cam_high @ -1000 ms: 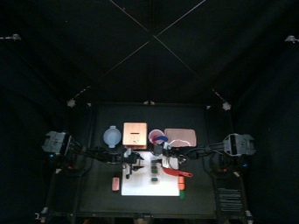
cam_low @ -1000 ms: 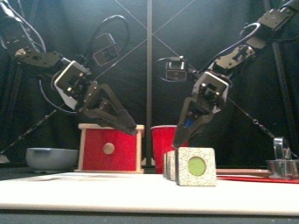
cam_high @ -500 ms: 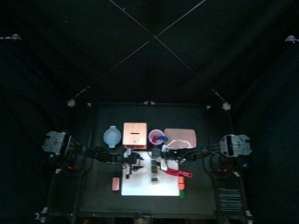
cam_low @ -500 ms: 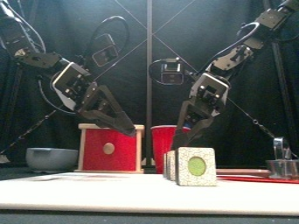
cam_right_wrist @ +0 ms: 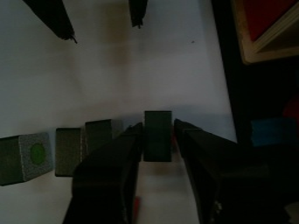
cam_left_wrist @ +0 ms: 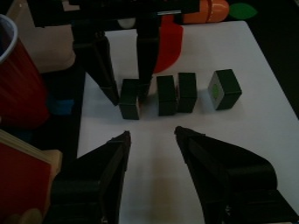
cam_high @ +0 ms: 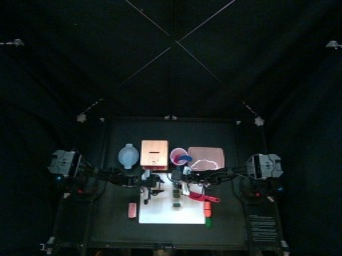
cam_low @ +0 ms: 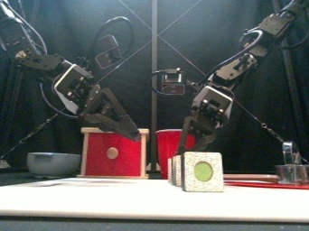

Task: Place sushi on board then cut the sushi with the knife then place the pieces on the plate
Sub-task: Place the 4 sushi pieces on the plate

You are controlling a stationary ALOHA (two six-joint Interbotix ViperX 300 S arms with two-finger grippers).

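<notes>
Several dark green sushi pieces [cam_left_wrist: 176, 93] stand in a row on the white board [cam_high: 174, 212]; the nearest one shows its green centre [cam_low: 203, 170]. My right gripper [cam_right_wrist: 156, 147] is open and low over the board, one jaw on each side of the end piece [cam_right_wrist: 158, 135], with a thin gap either side. From the front, the right gripper [cam_low: 200, 142] hangs just above the row. My left gripper [cam_left_wrist: 152, 138] [cam_low: 128, 133] is open and holds nothing, a little short of the row, raised above the board. The pink plate [cam_high: 207, 156] lies behind the board.
A blue-grey bowl [cam_low: 54, 163], the wooden box with the red drawer front [cam_low: 115, 152] and a red cup [cam_low: 172, 148] stand behind the board. At the right are a metal cutter [cam_low: 292, 171] and a red knife [cam_high: 210, 201].
The right gripper has come down and shifted slightly toward the row, so its jaws now straddle the end piece. The left gripper has barely moved.
</notes>
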